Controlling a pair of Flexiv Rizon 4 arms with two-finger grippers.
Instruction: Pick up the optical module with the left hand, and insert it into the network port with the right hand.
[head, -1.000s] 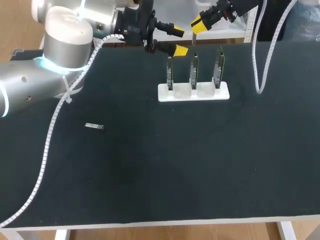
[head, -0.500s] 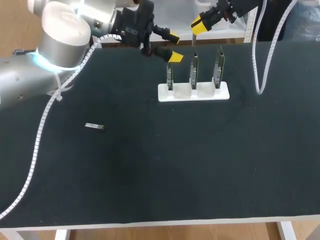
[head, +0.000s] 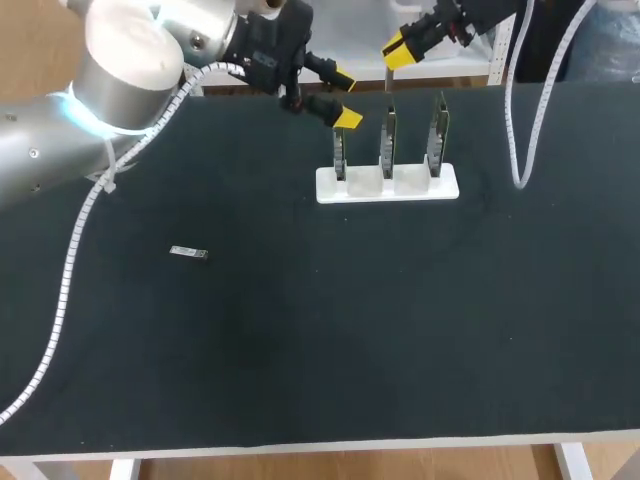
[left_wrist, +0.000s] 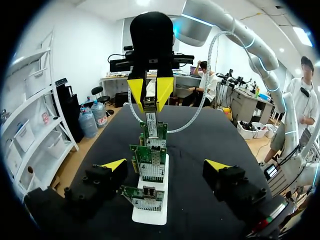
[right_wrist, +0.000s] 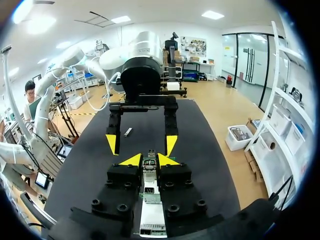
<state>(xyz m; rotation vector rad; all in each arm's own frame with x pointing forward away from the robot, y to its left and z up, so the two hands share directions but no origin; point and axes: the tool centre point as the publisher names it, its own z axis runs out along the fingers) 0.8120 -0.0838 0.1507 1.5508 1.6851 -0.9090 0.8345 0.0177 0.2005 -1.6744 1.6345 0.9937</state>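
Left wrist view, like head view: optical module (left_wrist: 149, 112) tight in right pincer (left_wrist: 150, 100).

A fixed camera sits high behind the robot and looks down at a slant on the black table (head: 400, 330), from well back. The left wrist camera rides low and close over the table's far side. It looks out between the fingers of the left gripper (left_wrist: 165, 165), end-on along the white stand (left_wrist: 150, 216) of three cards, toward the right gripper (left_wrist: 150, 95). The right wrist camera sits close above the stand's other end, facing back the opposite way. All three views share the stand, and each wrist view takes in the other arm's gripper.
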